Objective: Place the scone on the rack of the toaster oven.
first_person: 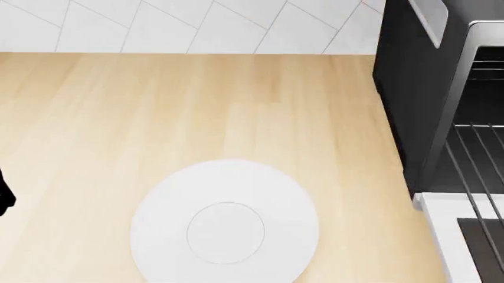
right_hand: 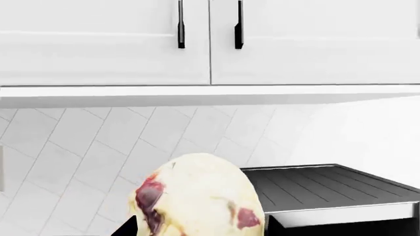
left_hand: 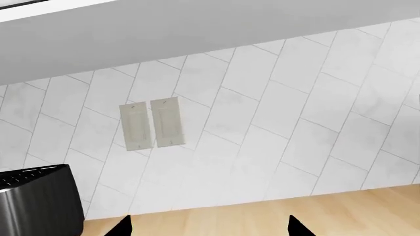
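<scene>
Scone [right_hand: 196, 196] shows only by wrist, seemingly pincer-held.

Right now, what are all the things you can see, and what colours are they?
scone: one, pale yellow with dark red bits, held up at the right gripper, above counter height.
plate: one, white, round, bare, on the counter.
counter: one, light wood.
toaster oven: one, dark with white trim, at the counter's right, door open.
rack: one, silver-grey wires, inside the oven.
wall switches: two, beige, on the tiled wall.
cabinets: white doors, black handles.
dark slotted appliance: one, black.
left gripper: black fingertips, apart, nothing between.
right gripper: mostly hidden behind the scone.
</scene>
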